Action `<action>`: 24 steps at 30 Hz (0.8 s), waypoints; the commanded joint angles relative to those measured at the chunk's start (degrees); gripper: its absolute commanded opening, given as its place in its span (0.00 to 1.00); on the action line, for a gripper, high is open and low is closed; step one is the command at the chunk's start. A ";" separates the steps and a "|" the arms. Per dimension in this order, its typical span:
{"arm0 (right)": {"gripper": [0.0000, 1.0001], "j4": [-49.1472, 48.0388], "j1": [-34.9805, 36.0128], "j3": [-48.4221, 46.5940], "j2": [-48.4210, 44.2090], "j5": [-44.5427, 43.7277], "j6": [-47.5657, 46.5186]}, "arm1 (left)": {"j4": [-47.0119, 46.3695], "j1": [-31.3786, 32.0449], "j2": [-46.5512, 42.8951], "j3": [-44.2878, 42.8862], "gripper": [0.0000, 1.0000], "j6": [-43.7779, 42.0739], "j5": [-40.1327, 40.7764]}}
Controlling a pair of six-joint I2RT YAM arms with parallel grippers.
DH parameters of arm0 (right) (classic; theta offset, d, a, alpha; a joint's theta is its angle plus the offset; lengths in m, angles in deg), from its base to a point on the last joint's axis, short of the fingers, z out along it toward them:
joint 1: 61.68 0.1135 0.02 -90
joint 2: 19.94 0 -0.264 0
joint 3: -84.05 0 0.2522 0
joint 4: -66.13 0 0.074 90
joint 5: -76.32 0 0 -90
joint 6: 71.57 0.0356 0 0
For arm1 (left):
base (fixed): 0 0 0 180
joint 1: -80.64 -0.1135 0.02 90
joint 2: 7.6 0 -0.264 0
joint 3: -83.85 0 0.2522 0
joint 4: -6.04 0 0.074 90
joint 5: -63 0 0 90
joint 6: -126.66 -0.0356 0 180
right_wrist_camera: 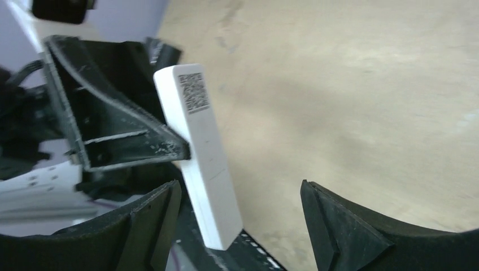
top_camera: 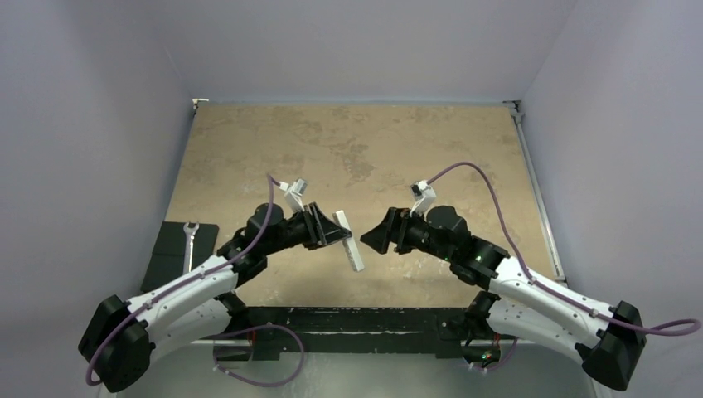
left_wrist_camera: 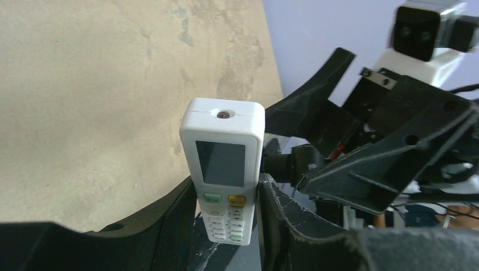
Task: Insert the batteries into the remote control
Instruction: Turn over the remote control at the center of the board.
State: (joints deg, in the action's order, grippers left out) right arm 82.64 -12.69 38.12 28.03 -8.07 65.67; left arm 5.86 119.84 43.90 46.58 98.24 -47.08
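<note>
My left gripper (top_camera: 336,235) is shut on the white remote control (top_camera: 349,241) and holds it in the air above the table's near middle. In the left wrist view the remote (left_wrist_camera: 223,164) shows its screen and buttons between my fingers (left_wrist_camera: 288,209). My right gripper (top_camera: 370,240) is open and empty, just right of the remote. In the right wrist view the remote's plain white back (right_wrist_camera: 200,152) with a code label stands close to my left finger (right_wrist_camera: 155,212), apart from it. No batteries are in view.
A black block with a silver wrench (top_camera: 189,240) lies at the table's left edge. A black strip (top_camera: 348,319) runs along the near edge. The tan tabletop (top_camera: 356,149) stretches behind the arms, walled on three sides.
</note>
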 commanded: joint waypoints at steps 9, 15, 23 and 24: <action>0.91 22.63 -0.30 -8.03 -0.55 -26.05 -6.42 | 17.32 7.54 18.00 -14.10 0.00 -10.96 17.78; 0.94 24.29 -0.30 -8.40 0.30 -28.48 -6.39 | 20.04 7.87 26.41 -18.69 0.00 -11.68 21.43; 0.96 24.77 -0.30 -8.27 2.47 -28.96 -6.35 | 20.79 8.06 35.32 -23.97 0.00 -11.61 22.51; 0.96 24.60 -0.30 -8.19 2.48 -28.95 -6.44 | 21.16 8.08 36.25 -24.60 0.00 -11.61 22.76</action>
State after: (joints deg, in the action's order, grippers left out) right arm 106.77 -12.69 31.94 30.39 -34.52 59.92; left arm 26.56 127.53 77.87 25.67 87.99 -26.40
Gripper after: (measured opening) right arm 0.956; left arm 0.390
